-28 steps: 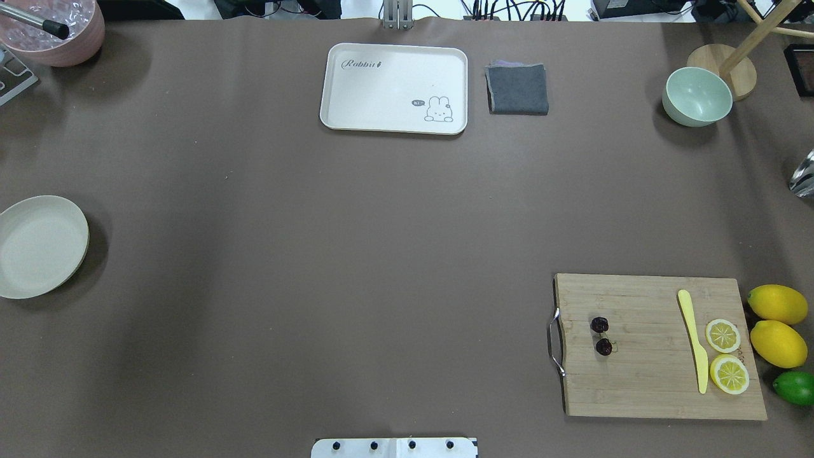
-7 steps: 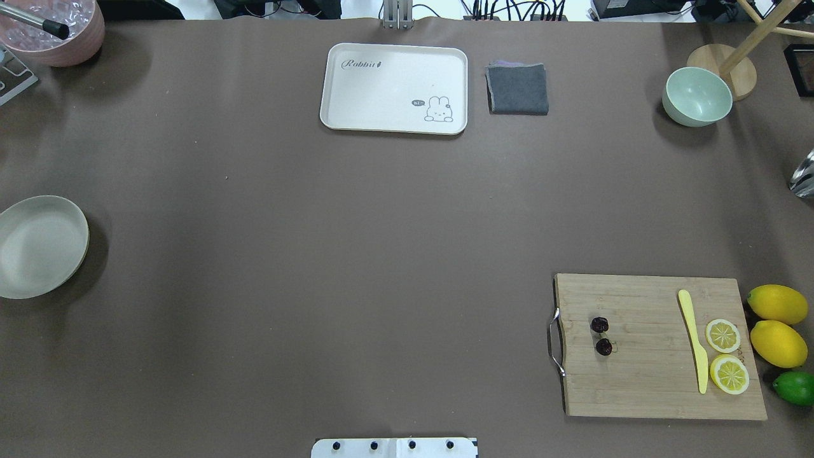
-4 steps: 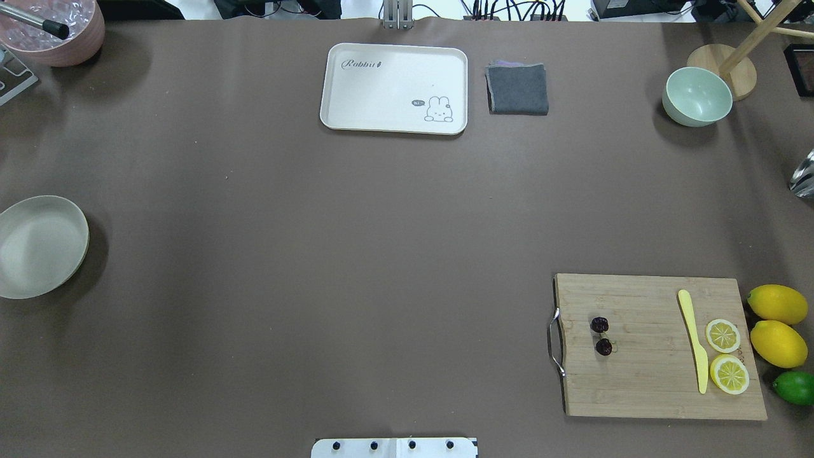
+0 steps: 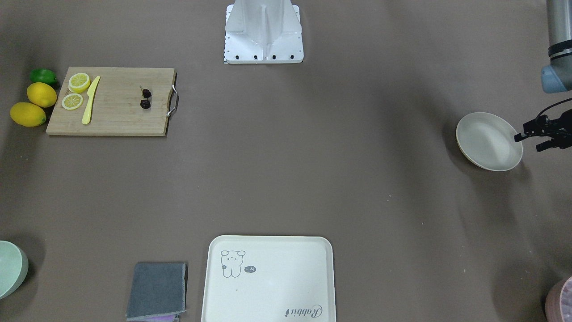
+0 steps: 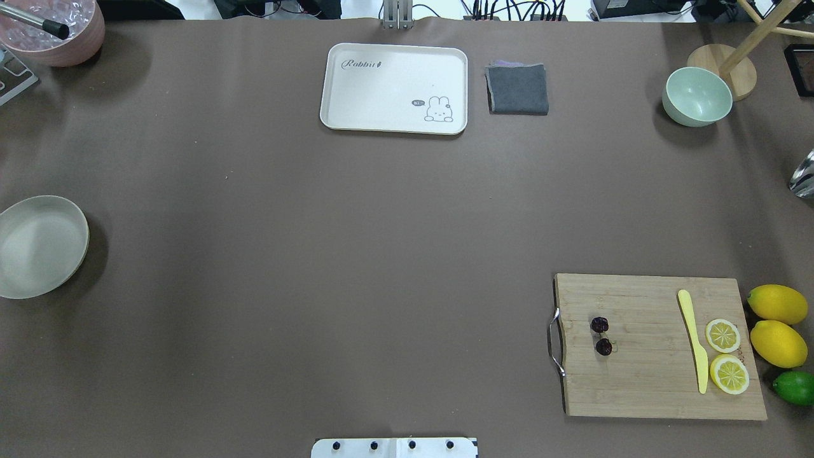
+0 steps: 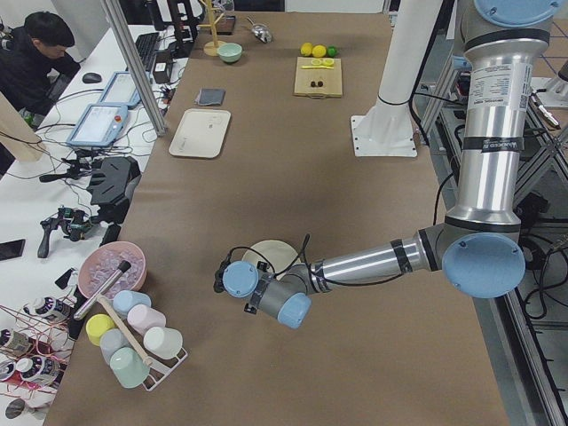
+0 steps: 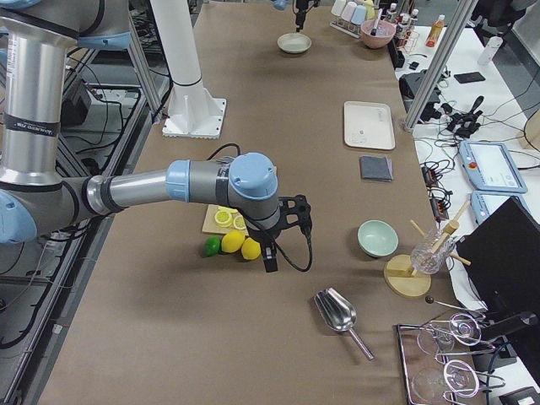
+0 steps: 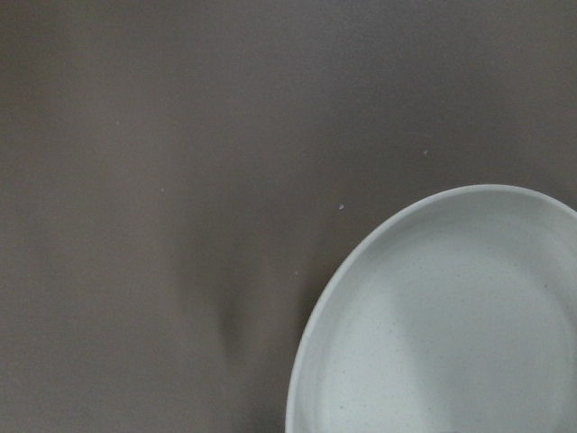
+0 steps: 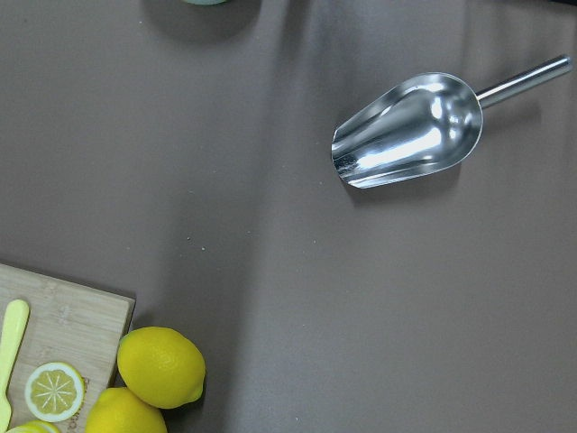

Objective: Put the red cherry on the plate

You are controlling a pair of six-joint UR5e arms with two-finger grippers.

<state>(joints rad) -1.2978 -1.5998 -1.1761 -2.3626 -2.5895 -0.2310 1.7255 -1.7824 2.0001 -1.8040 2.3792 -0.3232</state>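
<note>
The red cherry (image 5: 600,336), a dark pair joined by stems, lies on the wooden cutting board (image 5: 636,388) close to the metal handle (image 5: 554,341), on the robot's right side of the table (image 5: 318,254). Nothing is touching it. On the same board lie a yellow knife (image 5: 693,340) and two lemon slices (image 5: 725,353), well apart from the cherry. Two whole lemons (image 5: 777,324) and a lime (image 5: 795,387) sit just off the board's far end. The plate (image 5: 38,254) is empty at the table's left edge, well apart from the board. The left gripper (image 4: 528,143) hangs just beside the plate's outer rim at the edge of the front view; its jaws are apart. The left wrist camera shows only part of the plate rim and bare table. The right gripper (image 7: 272,253) shows only in the right side view, above the table near the lemons, and its jaws are apart too. The right wrist camera shows a metal scoop (image 9: 410,131) beyond the lemons. Across the table sit a rabbit tray (image 5: 394,88), a folded grey cloth (image 5: 517,89) and a pale green bowl (image 5: 697,97).
</note>
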